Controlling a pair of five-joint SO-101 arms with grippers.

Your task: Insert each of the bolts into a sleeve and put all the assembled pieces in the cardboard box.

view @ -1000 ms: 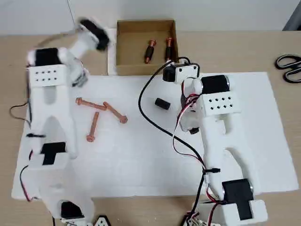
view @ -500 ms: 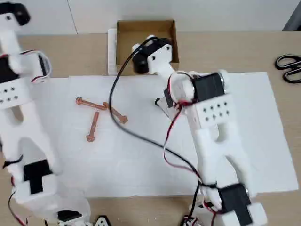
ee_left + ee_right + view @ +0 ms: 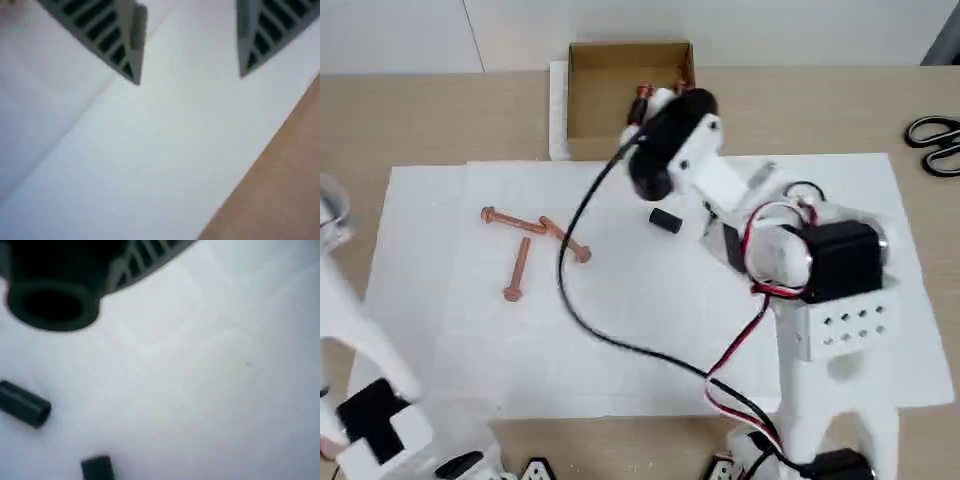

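In the high view, three bolts (image 3: pixel 525 245) lie on the white sheet (image 3: pixel 620 340), not yet sleeved and well apart from the cardboard box (image 3: pixel 582 110), which holds two assembled pieces (image 3: pixel 642 96). In the left wrist view, the left claw (image 3: pixel 189 75) hangs open and empty. In the right wrist view, the right claw (image 3: pixel 70 275) grips a sleeve (image 3: pixel 52 304), probably so that it can meet a bolt.

Lighting bright, even and diffuse, from overhead. The white sheet (image 3: pixel 620 330) reflects strongly and reads near washed out in both wrist views. Shadows soft and faint: a thin one beside the sleeve (image 3: pixel 665 221) on the sheet. Desk (image 3: pixel 440 120) around the sheet evenly lit.
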